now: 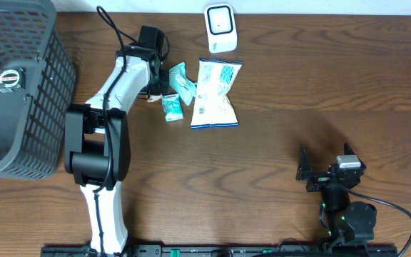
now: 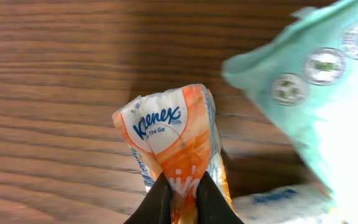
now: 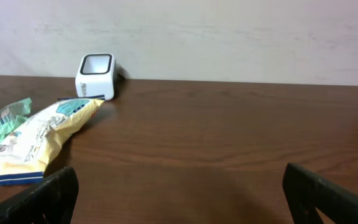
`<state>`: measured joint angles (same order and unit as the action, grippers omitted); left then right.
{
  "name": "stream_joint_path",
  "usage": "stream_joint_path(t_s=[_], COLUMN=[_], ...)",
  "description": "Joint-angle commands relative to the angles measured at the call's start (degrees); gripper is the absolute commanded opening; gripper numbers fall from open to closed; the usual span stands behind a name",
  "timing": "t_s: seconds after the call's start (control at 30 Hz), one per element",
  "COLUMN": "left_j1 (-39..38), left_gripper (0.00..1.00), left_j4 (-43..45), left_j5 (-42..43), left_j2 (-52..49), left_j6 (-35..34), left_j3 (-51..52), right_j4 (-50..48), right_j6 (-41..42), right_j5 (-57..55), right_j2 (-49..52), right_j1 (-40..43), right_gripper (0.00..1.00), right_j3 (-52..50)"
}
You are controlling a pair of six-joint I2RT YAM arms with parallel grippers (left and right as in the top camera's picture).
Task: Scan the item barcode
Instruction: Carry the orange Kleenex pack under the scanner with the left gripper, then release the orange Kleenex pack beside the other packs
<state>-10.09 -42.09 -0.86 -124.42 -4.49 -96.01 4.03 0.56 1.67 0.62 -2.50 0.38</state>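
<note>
Left wrist: left pincer (image 2: 182, 190) clamped on bottom-cropped Kleenex pack (image 2: 166, 124); right pincer (image 3: 179, 196) apart.

Low view across your brown wooden table (image 3: 216, 137) to a pale wall (image 3: 229, 37).
Far left, a white scanner (image 3: 96, 76) stands by the wall; a yellow-and-white snack bag (image 3: 36, 140) lies nearer you, a teal packet (image 3: 8, 121) beside it. Your right gripper (image 3: 180, 186) shows dark fingers (image 3: 48, 199) wide apart.

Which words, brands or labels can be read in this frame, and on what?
"Kleenex": on the orange tissue pack, pinched in the left hand.
"The Go": same pack, just below the brand.
Blurred, unreadable: round badges on the teal pouch.
Too small to read: print on the white snack bag.
Nothing legible on the scanner or the basket tag.
</note>
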Motion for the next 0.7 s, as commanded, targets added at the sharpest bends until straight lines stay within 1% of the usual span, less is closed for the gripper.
stream_joint_path(t_s=[0.0,0.17,0.27,0.3,0.33,0.37,0.4,0.43,0.53,0.57,0.6,0.67], left_j1=[-0.48,-1.90,-3.10,-3.52,-3.89,-4.07,-4.13,-4.13,-3.56,-3.28,-2.95,-2.29], left_gripper=[0.07,0.08,0.08,0.09,0.14,0.17,0.24,0.28,0.50,0.58,0.71,0.89], left_j4=[-0.22,0.02,0.48,0.63,0.92,1.16,1.68,1.66,1.64,1.66,1.66,1.79], left_j5=[6.82,6.91,6.91,6.88,6.86,6.82,6.80,6.71,6.64,6.64,6.60,6.36], left_j2=[-0.33,-0.33,-0.33,-0.33,-0.33,-0.33,-0.31,-0.31,0.26,1.07,2.10,4.42], left_j6=[-0.94,-0.87,0.85,1.84,2.86,3.23,3.37,3.34,3.34,3.37,3.37,3.37], left_j3=[0.22,0.22,0.22,0.22,0.22,0.22,0.09,-0.22,-1.51,-1.79,-2.01,-2.45], right_j4=[0.26,0.24,0.24,0.24,0.24,0.24,0.26,0.24,0.24,0.24,0.24,0.24], right_j6=[-0.42,-0.42,-0.42,-0.42,-0.42,-0.42,-0.42,-0.42,-0.42,-0.42,-0.42,-0.42], right_j5=[-0.07,-0.07,-0.07,-0.07,-0.07,-0.07,-0.07,-0.07,-0.07,-0.07,-0.07,-0.07], right_j2=[-0.31,-0.31,-0.31,-0.31,-0.31,-0.31,-0.31,-0.31,-0.31,-0.31,-0.31,-0.31], right_j1=[-0.59,-0.59,-0.59,-0.59,-0.59,-0.59,-0.59,-0.59,-0.59,-0.59,-0.59,-0.59], right_gripper=[0.99,0.99,0.99,0.99,0.99,0.99,0.99,0.99,0.99,0.99,0.99,0.99], right_j3=[-0.09,-0.09,-0.09,-0.09,-0.09,-0.09,-0.09,-0.09,-0.09,-0.09,-0.09,-0.09])
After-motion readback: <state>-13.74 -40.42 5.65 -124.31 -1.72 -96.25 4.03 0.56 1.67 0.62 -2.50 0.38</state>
